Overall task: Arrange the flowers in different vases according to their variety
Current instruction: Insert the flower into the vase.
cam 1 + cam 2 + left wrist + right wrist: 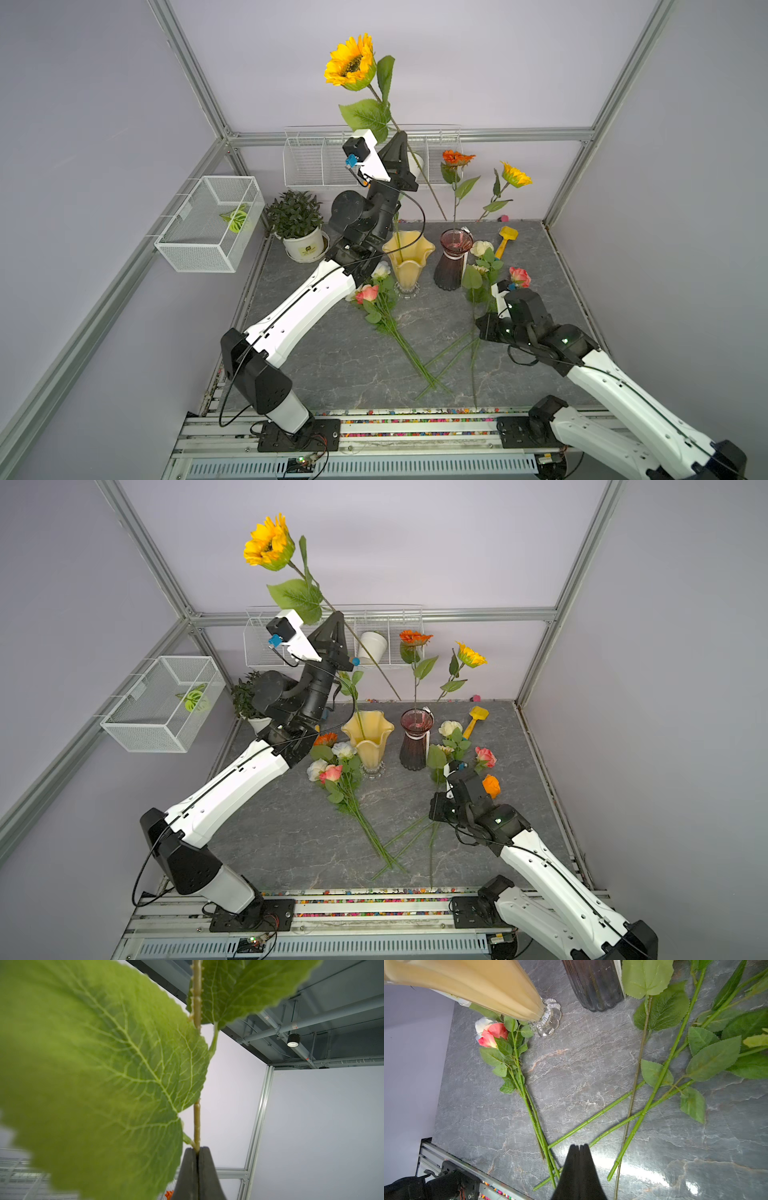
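I had the left gripper (400,135) clamped on the sunflower (351,62) by its stem, bloom high above the fingers, yellow vase (409,270) well below. The right gripper (579,1146) was pinched shut, empty. I feared the long tail would clip the rim and topple the vase.

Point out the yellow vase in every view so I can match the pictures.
Top view: yellow vase, mid-table toward the back.
Top view: same place.
Left wrist: not in it.
Right wrist: close up, its clear foot beside a pink rose.
Shared landmark: purple vase standing beside it, absent from the left wrist.
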Controlling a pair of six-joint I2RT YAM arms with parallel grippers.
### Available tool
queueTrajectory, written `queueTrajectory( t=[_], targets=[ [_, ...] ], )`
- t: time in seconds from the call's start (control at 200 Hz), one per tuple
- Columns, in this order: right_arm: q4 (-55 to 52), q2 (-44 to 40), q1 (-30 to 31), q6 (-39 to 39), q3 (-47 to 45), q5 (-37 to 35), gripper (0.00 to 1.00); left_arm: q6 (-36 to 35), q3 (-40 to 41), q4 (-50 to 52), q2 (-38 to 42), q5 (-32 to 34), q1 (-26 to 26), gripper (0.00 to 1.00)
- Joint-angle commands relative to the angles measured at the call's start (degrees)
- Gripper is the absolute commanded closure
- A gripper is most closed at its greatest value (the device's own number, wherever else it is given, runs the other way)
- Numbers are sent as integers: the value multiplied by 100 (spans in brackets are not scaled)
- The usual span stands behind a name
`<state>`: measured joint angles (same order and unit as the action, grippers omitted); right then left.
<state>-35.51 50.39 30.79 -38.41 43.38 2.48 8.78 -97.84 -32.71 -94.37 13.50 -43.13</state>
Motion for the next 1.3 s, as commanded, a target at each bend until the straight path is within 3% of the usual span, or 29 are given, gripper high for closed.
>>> queueTrajectory(
  t=[0.0,0.55,0.825,1.0,1.14,1.245,1.295],
  targets=[
    [71,-51,-2,-67,-143,-140,100,314,-115,-16,-432,-199,2,100],
    [-159,-196,-195,101,-146,-126,100,417,-399,-289,-1744,-264,-35,100],
    [-180,-209,-378,159,-156,-37,100,29,183,300,-1644,-245,-379,100],
    [-270,-257,-541,229,-108,-3,100,246,612,834,-1454,-186,-504,100],
    [-359,-366,-614,257,-91,9,100,513,982,1058,-1280,-107,-515,70],
    [-421,-448,-639,272,-94,13,100,607,1072,1368,-1092,-128,-540,36],
    [-442,-483,-650,269,-91,8,100,624,1043,1629,-1009,-145,-555,25]
  ],
)
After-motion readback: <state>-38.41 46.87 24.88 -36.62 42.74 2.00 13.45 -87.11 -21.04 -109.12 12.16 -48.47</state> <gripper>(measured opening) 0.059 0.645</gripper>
